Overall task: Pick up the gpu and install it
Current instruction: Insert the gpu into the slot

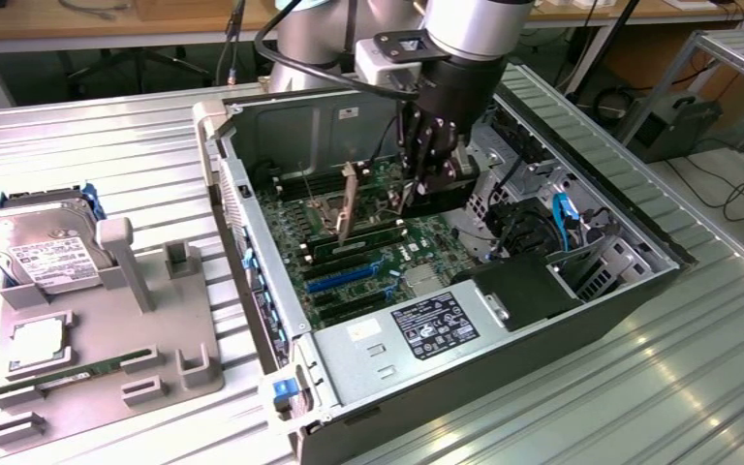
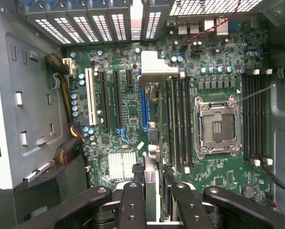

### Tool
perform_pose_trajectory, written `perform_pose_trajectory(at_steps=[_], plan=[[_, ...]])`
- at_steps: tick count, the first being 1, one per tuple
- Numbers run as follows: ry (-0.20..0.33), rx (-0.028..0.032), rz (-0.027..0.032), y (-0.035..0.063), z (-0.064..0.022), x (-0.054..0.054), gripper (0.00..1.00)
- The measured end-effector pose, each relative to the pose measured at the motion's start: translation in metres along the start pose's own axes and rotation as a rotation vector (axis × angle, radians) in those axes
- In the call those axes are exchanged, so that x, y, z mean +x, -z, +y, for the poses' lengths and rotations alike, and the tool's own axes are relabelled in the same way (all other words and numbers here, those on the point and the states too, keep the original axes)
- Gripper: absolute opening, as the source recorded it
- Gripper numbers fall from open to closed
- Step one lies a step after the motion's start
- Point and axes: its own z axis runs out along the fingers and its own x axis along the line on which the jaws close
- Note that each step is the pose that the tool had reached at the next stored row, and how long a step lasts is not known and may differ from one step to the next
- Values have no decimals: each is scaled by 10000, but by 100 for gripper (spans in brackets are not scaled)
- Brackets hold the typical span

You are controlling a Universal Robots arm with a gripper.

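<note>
Now the work stands in the install step. The gripper (image 1: 417, 190) is down inside the open computer case (image 1: 476, 373), in the upper middle of the exterior view, and its black jointed fingers (image 2: 133, 205) are closed on the gpu (image 2: 152, 136). The wrist view sees the card edge-on, as a thin dark strip that runs away from the fingers and ends in a folded silver metal bracket (image 2: 154, 71).

The card hangs over the green motherboard (image 2: 128, 143), about in line with the long blue slot (image 2: 143, 107). I cannot tell if its lower edge already touches the slot. It looks to me not yet seated.

As I judge it, this step asks for exact alignment. The gold contact edge must be parallel to the narrow slot, and the bracket must meet the perforated openings in the rear wall of the case. The card is stiff and flat, so a small tilt could make it jam.

The case is of thin grey sheet metal with sharp folded edges. At the left of the exterior view, a matte grey holder tray (image 1: 152, 358) on the ribbed metal tabletop (image 1: 113, 136) carries a shiny silver hard drive (image 1: 39, 250).
</note>
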Motion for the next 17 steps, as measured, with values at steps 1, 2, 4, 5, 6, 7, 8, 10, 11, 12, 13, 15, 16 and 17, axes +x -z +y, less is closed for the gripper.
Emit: perform_pose_trajectory(at_steps=[1, 2, 4, 5, 6, 7, 8, 10, 11, 12, 13, 15, 16, 17], plan=[[0, 0, 0, -1, 5, 1, 27], [0, 0, -1, -2, 10, 1, 27], [1, 0, 0, -3, 18, 2, 27], [0, 0, 0, -3, 22, 2, 27], [0, 0, -1, -4, 28, 2, 27], [0, 0, -1, -5, 35, 3, 27], [0, 0, -1, -5, 39, 3, 27], [1, 0, -2, -7, 47, 3, 27], [0, 1, -2, -7, 51, 4, 27], [0, 1, -1, -7, 53, 4, 27], [1, 0, -1, -8, 56, 4, 27], [1, 0, -1, -8, 62, 5, 27], [1, 0, -1, -9, 65, 5, 27], [1, 0, -1, -10, 68, 6, 27]])
